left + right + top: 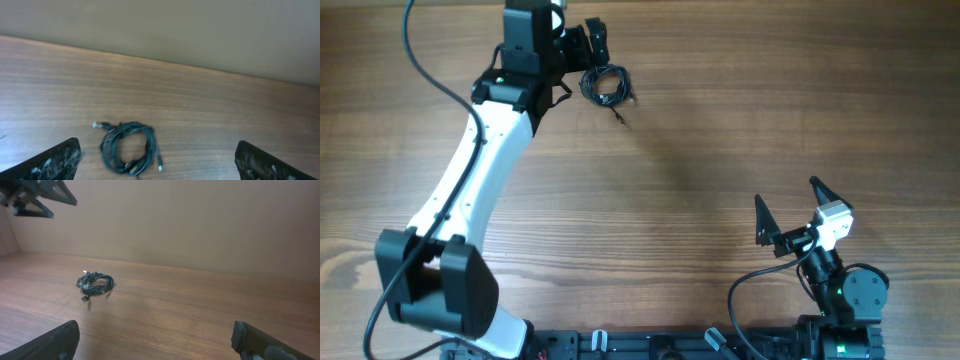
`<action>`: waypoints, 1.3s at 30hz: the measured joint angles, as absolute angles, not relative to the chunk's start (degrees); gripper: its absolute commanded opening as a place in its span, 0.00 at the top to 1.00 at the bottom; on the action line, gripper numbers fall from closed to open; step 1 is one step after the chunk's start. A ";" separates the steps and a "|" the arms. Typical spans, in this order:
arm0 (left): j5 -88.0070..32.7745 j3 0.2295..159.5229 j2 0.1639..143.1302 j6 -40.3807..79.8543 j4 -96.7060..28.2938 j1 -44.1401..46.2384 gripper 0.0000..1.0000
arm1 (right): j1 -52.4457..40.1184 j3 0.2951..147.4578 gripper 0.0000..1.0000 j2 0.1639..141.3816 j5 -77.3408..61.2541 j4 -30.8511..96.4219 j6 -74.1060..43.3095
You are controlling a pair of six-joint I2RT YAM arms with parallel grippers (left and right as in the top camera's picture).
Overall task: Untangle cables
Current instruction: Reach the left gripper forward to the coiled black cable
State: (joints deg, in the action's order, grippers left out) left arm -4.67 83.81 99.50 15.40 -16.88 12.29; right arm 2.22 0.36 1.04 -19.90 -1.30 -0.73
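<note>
The cables (605, 85) lie as one small coiled bunch of thin black wires on the wooden table near its far edge, with small plug ends sticking out. My left gripper (594, 45) hovers just beyond the bunch, open and holding nothing. In the left wrist view the cables (127, 147) sit between the spread fingers, nearer the left one, and my left gripper (159, 167) touches none of them. My right gripper (785, 192) stands open and empty at the near right, far from the bunch. The right wrist view has the cables (95, 284) far ahead to the left of my right gripper (157, 342).
A plain wall (200, 30) rises just behind the table's far edge, close to the cables. The left arm (470, 190) stretches diagonally across the left half of the table (700, 130). The arm bases stand along the near edge.
</note>
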 measured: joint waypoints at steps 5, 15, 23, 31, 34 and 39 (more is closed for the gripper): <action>-5.37 83.88 103.68 16.40 -10.70 12.36 0.03 | 2.22 0.36 0.00 1.04 -19.90 -1.32 -0.73; 4.78 84.01 120.53 19.79 -5.82 12.82 0.44 | 2.22 0.36 0.00 1.04 -19.90 -1.32 -0.73; 6.22 84.01 125.97 24.49 -5.72 12.82 0.74 | 2.22 0.36 0.00 1.04 -19.90 -1.30 -0.73; 6.90 84.79 126.10 27.53 -12.21 14.63 0.96 | 2.22 0.36 0.00 1.04 -19.90 -1.30 -0.73; 7.05 85.52 126.10 27.55 -17.02 14.74 0.96 | 2.22 0.36 0.00 1.04 -19.90 -1.32 -0.73; 7.01 85.45 121.69 27.55 -35.62 15.00 0.96 | 2.22 0.36 0.00 1.04 -19.90 -1.30 -0.73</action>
